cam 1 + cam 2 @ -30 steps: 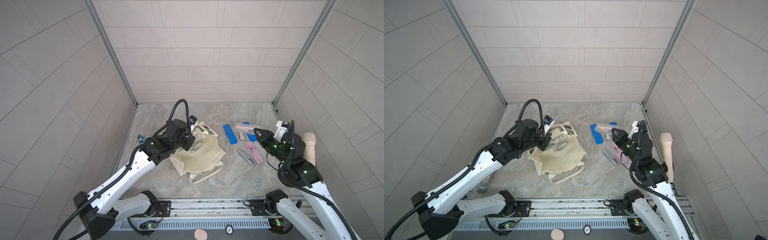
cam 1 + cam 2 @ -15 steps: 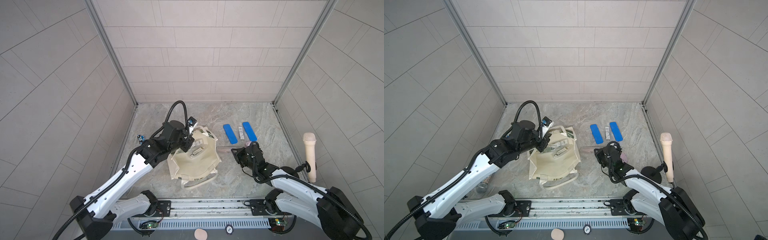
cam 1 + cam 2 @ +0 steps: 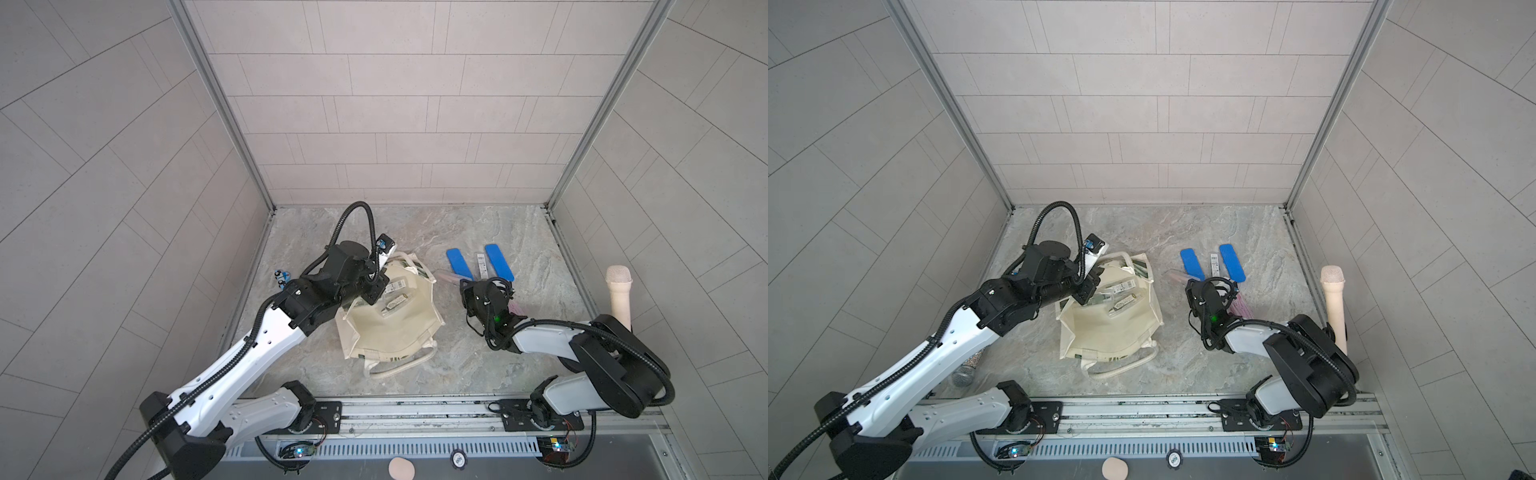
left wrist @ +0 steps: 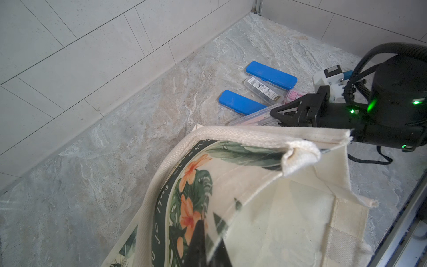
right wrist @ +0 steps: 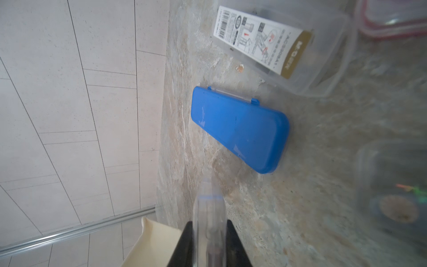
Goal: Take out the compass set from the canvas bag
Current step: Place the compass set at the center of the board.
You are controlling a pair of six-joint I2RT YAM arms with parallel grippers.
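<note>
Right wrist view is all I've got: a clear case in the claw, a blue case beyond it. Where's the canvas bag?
Observer: The canvas bag stands open on the tabletop, apart from the right claw and its clear case, toward the left arm.
Operator: What's the left claw doing?
Observer: The left claw is shut on the bag's rim, holding it up.
Operator: Anything inside?
Observer: At least two labelled clear cases lie inside.

On the canvas bag (image 4: 254, 219), pale script on the dark green ring (image 4: 172, 185) reads "full of a…" and is then cut off. The labelled clear case (image 5: 328, 69) carries a white sticker (image 5: 258, 39) with a barcode and a gold end lettered, seemingly, "M&G". Its fine print is illegible.
</note>
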